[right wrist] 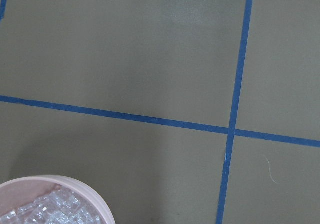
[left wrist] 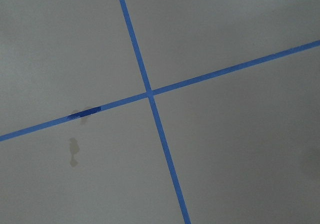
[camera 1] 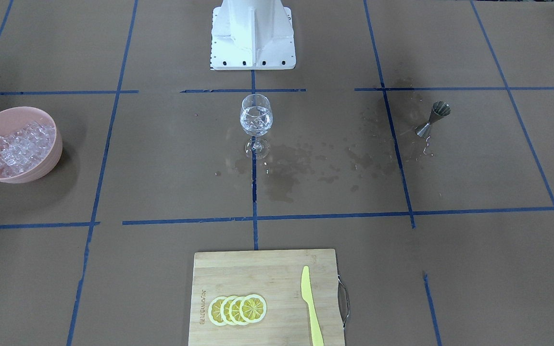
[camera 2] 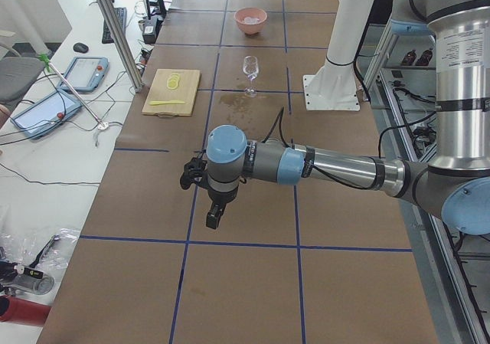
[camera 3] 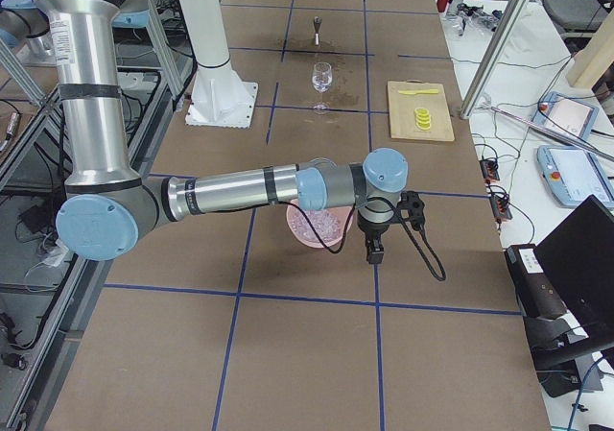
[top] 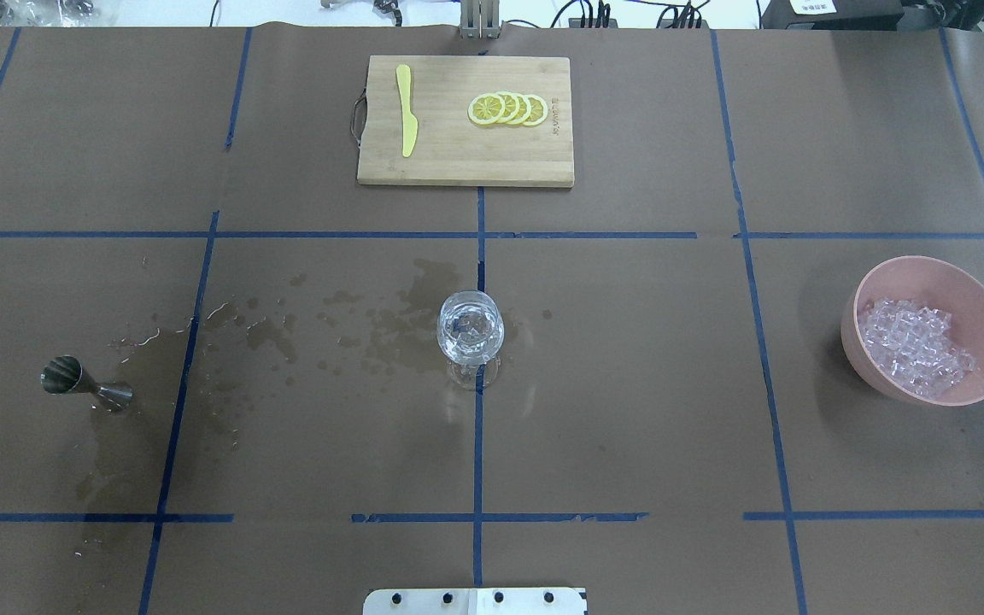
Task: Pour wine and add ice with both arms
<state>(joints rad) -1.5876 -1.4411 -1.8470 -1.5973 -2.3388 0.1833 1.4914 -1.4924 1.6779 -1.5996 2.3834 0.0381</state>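
Observation:
A clear wine glass point(top: 471, 329) stands upright at the table's middle, with glassy contents in its bowl; it also shows in the front view point(camera 1: 256, 120). The ice point(top: 915, 346) is heaped in a pink bowl point(top: 861, 359) at the robot's right; the front view shows the ice point(camera 1: 19, 146) too. The left gripper point(camera 2: 212, 220) hangs over bare table far from the glass, seen only in the left side view, so I cannot tell its state. The right gripper point(camera 3: 372, 253) hovers just beyond the bowl point(camera 3: 321, 227), seen only in the right side view, state unclear.
A steel jigger point(top: 82, 384) stands upright on the robot's left among wet stains point(top: 355, 329). A wooden cutting board point(top: 449, 162) with lemon slices point(top: 509, 109) and a yellow knife point(top: 407, 109) sits at the far edge. The white pedestal point(camera 1: 253, 33) stands behind the glass.

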